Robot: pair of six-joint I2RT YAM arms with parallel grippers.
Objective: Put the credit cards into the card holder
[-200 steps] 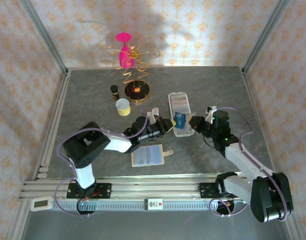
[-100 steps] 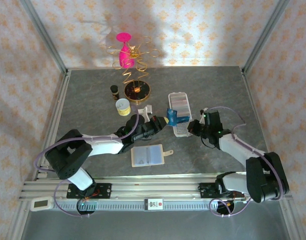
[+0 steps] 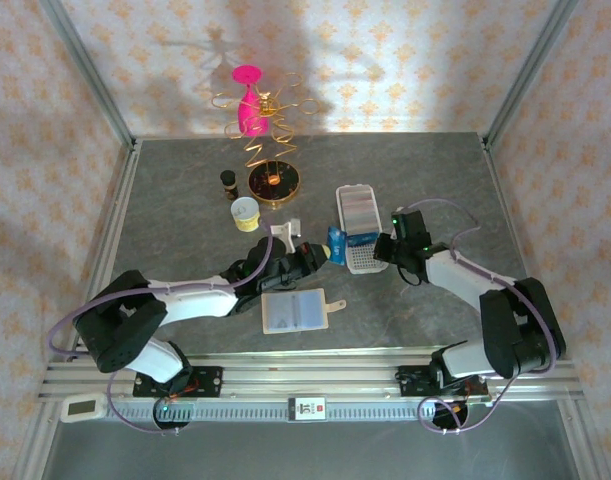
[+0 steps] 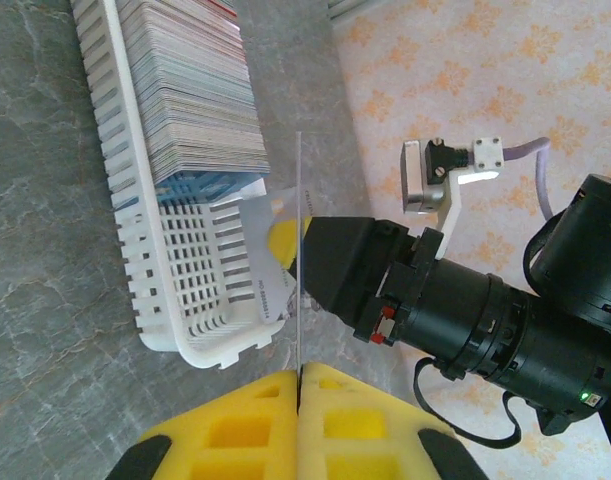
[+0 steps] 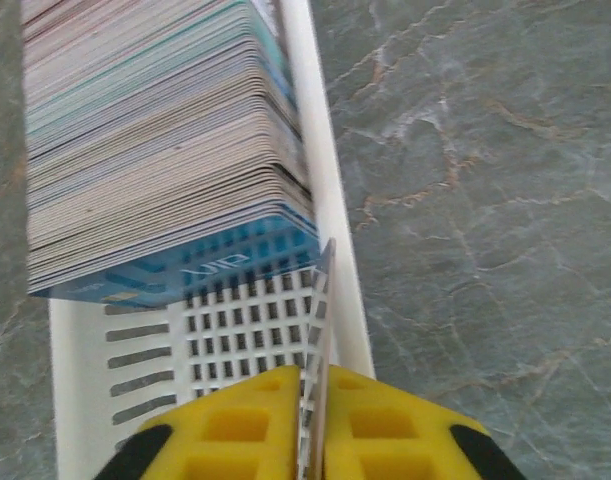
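The card holder (image 3: 365, 262) is a white perforated tray, its far part packed with a stack of credit cards (image 5: 155, 130). My left gripper (image 3: 328, 251) is shut on a blue credit card (image 3: 336, 243), held upright just left of the tray's near end. That card (image 4: 298, 250) shows edge-on above my shut left gripper (image 4: 298, 372). My right gripper (image 3: 378, 250) is at the tray's near right corner. In the right wrist view my right gripper (image 5: 313, 375) pinches a shiny credit card (image 5: 323, 300) standing over the tray's bare base (image 5: 245, 320), against the right rim (image 5: 320, 150).
An open beige wallet (image 3: 295, 312) lies in front of the left gripper. Behind it stand a yellow tin can (image 3: 245, 213), a small dark bottle (image 3: 228, 182), a round black dish (image 3: 274, 180) and a gold wire stand with a pink glass (image 3: 250, 100).
The right gripper has come down at the tray's near corner. The left arm has moved slightly left, and its blue card has shifted left off the tray and turned.
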